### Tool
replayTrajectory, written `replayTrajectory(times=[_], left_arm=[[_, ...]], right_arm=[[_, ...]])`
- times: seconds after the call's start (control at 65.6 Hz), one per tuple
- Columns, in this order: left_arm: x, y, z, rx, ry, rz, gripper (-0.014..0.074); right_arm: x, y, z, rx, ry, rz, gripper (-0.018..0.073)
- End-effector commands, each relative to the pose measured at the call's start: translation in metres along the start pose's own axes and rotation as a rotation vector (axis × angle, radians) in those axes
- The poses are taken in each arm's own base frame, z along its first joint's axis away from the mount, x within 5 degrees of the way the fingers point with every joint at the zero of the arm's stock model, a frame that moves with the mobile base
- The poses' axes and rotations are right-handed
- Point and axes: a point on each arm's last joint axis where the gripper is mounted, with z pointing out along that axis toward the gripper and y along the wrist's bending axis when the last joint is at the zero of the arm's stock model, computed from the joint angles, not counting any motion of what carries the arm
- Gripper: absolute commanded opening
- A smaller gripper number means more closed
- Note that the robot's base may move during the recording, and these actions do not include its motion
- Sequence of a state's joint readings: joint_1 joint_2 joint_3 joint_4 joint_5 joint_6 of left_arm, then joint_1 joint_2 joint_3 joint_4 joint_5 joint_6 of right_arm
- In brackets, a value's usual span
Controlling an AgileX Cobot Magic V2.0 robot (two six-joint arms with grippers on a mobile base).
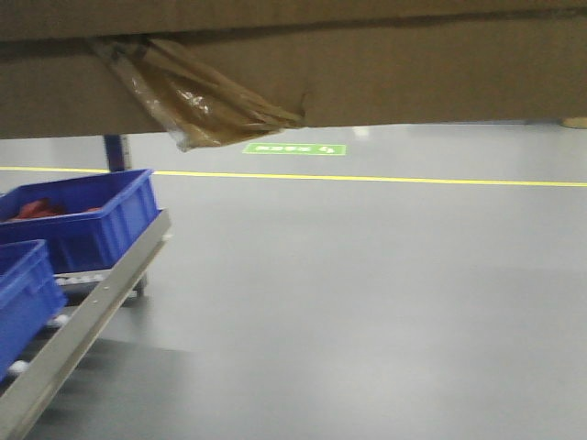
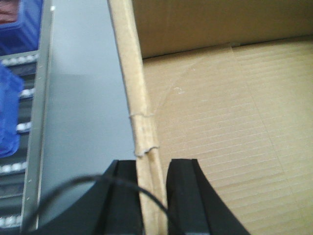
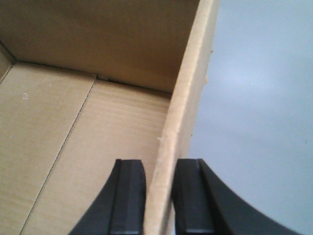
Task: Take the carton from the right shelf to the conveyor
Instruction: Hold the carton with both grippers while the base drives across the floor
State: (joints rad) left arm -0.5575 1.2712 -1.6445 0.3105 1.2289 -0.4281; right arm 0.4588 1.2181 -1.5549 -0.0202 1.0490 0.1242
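The brown open carton (image 1: 367, 73) hangs across the top of the front view, a torn strip of brown tape (image 1: 197, 101) dangling from its underside. In the left wrist view my left gripper (image 2: 155, 169) is shut on the carton's left wall (image 2: 139, 112), one black finger outside, one inside over the carton floor (image 2: 230, 132). In the right wrist view my right gripper (image 3: 160, 169) is shut on the carton's right wall (image 3: 186, 93), the same way. The carton is empty inside. The conveyor (image 1: 87, 316) with its metal rail lies below at the left.
Two blue bins (image 1: 83, 215) sit on the conveyor rollers, one holding red items; a second bin (image 1: 23, 293) is nearer. Grey floor (image 1: 367, 293) with a yellow line (image 1: 385, 179) and a green marking (image 1: 295, 148) spreads ahead. The conveyor rail also shows in the left wrist view (image 2: 36, 137).
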Motion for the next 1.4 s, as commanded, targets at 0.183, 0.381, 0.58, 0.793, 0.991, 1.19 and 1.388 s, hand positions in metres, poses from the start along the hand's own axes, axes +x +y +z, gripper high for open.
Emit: replayTrajectory(times=[0.183,0.381,0.58,0.793,0.991,1.19,1.388], left_arm=[[-0.0013,-0.0035,-0.0058,0.047,-0.025,-0.005,-0.0009],[-0.0013,-0.0035,-0.0058,0.047,-0.025,-0.005,-0.0009],[-0.0013,-0.0035,-0.0058,0.047,-0.025,-0.005,-0.0009],[-0.0013,-0.0035,-0.0058,0.047,-0.025,-0.005,-0.0009],[-0.0013,-0.0035,-0.0058,0.047,-0.025,-0.005,-0.0009],[-0.0013,-0.0035,-0.0058,0.047,-0.025,-0.005,-0.0009],[-0.0013,-0.0033,-0.0058,0.045,-0.026,-0.004,-0.0009]], right_arm=[[-0.0074,0.0014,-0.0079,-0.012,-0.09,-0.019,-0.0067],[-0.0074,0.0014,-0.0079,-0.012,-0.09,-0.019,-0.0067],[-0.0074,0.0014,-0.0079,-0.012,-0.09,-0.019,-0.0067],[-0.0074,0.0014,-0.0079,-0.012,-0.09,-0.019,-0.0067],[-0.0074,0.0014,-0.0079,-0.012,-0.09,-0.019,-0.0067],[-0.0074,0.0014,-0.0079,-0.012,-0.09,-0.019,-0.0067],[-0.0074,0.0015,-0.0079,-0.014,-0.09,-0.018,-0.0067]])
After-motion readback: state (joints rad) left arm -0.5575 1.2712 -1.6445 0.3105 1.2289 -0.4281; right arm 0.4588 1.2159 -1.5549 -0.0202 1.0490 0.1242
